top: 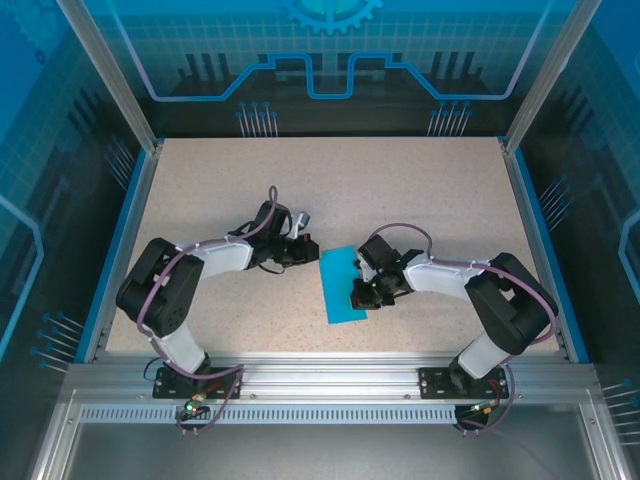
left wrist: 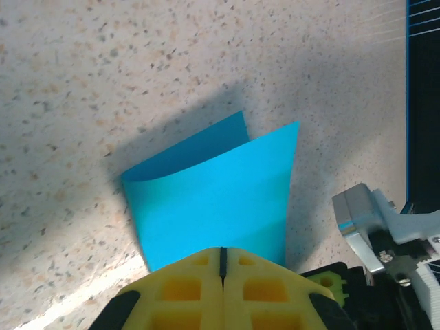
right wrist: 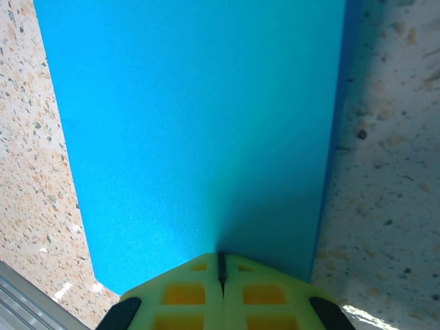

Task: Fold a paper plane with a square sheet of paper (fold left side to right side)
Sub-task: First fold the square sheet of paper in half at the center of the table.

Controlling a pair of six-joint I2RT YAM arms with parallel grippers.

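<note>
Loosely folded square sheet of paper (top: 340, 290) on tabletop (top: 400, 190); left gripper (left wrist: 222, 253) closed at its 10 o'clock corner, right gripper (right wrist: 221, 258) closed at its 3 o'clock edge

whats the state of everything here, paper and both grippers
paper, folded double, fold rounded, top layer bowed up
left gripper, shut, at the paper's edge
right gripper, shut, tips over the paper
</note>
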